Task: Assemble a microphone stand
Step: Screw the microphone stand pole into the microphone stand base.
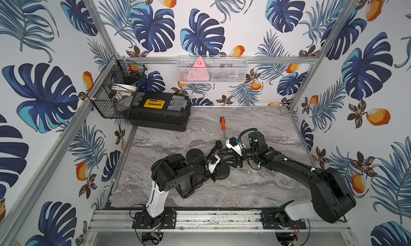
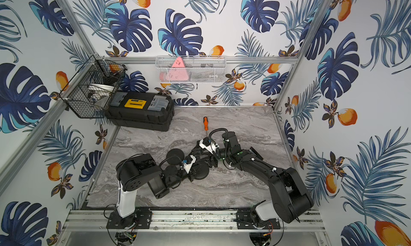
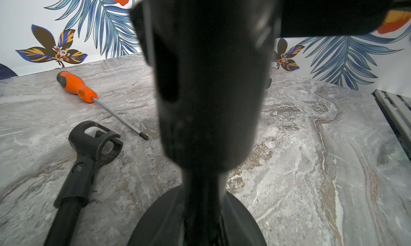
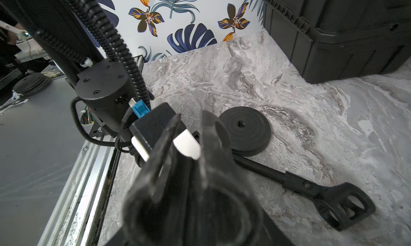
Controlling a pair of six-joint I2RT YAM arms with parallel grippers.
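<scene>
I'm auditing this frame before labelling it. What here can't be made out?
- Disc: mostly behind a dark, unidentifiable blur near the lens, left wrist view.
- Pole foot: behind the right tool in the right wrist view, under the left arm in both top views.
- Black basket contents: too small through mesh, both top views.

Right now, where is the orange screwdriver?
In both top views the screwdriver lies on the marble table, right of the black toolbox, tip near the mic clip.
</scene>
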